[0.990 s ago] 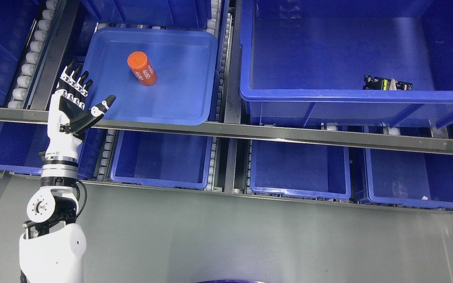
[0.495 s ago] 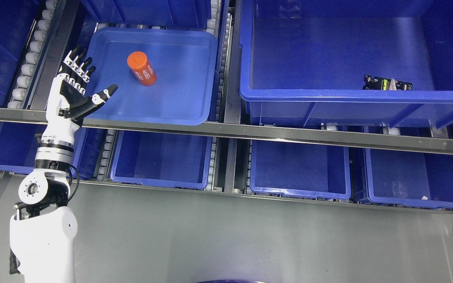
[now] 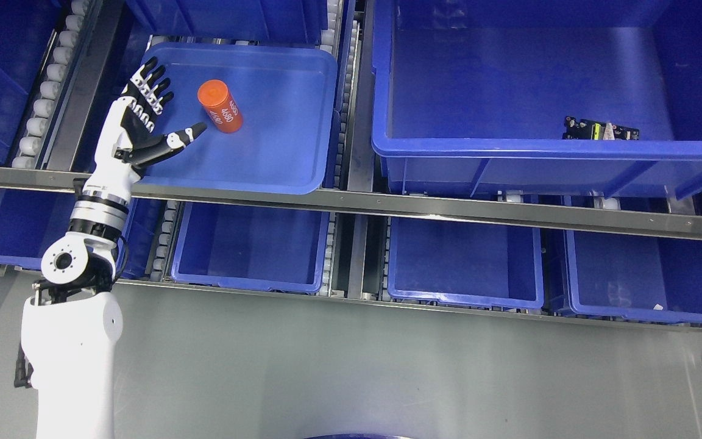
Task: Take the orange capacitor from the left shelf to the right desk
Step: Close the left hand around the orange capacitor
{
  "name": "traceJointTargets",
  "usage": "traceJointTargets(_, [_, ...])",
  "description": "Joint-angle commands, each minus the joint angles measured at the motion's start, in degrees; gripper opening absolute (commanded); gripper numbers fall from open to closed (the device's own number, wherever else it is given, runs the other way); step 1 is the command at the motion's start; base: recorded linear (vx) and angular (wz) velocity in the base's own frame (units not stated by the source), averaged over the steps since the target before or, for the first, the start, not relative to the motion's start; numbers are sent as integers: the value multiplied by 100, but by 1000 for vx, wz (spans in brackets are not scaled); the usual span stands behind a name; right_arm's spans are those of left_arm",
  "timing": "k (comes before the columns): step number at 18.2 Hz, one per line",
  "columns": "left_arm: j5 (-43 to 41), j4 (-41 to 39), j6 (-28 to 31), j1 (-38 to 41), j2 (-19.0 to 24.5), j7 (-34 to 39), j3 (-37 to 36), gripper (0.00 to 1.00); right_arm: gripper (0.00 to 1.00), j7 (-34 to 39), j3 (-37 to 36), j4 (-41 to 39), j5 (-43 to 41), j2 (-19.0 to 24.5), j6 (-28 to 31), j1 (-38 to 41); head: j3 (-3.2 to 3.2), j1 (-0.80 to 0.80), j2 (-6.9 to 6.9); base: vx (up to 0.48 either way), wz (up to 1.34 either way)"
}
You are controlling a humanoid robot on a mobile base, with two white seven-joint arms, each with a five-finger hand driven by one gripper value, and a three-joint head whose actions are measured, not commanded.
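An orange cylindrical capacitor (image 3: pixel 220 106) with white print stands upright in a shallow blue tray (image 3: pixel 278 158) on the upper left shelf. My left hand (image 3: pixel 165 110) is over the tray's left part, just left of the capacitor and apart from it. Its fingers (image 3: pixel 151 85) are spread and its thumb points toward the capacitor's lower end. It holds nothing. My right arm is out of view.
A large blue bin (image 3: pixel 540 152) to the right holds a small black electronic part (image 3: pixel 601 130). Several blue bins (image 3: pixel 460 286) stand on the lower shelf. A steel rail (image 3: pixel 387 204) runs along the shelf front. Grey floor lies below.
My left hand has moved forward and to the right, from the tray's left edge to over the tray, close beside the capacitor. The capacitor has not moved.
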Motion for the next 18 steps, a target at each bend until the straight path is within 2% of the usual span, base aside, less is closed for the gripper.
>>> traceJointTargets(1, [-236, 1276, -36, -560, 167, 0, -643, 98, 100, 5, -70, -100, 18, -101, -4, 114, 0, 0, 0, 0, 0])
traceJointTargets(10, [-386, 1794, -80, -780, 106, -17, -881, 98, 100, 5, -70, -100, 18, -101, 5, 114, 0, 0, 0, 0, 0])
traceJointTargets(18, [-386, 2111, -211, -1026, 97, -17, -828, 86, 100, 5, -70, -100, 18, -101, 5, 114, 0, 0, 0, 0, 0])
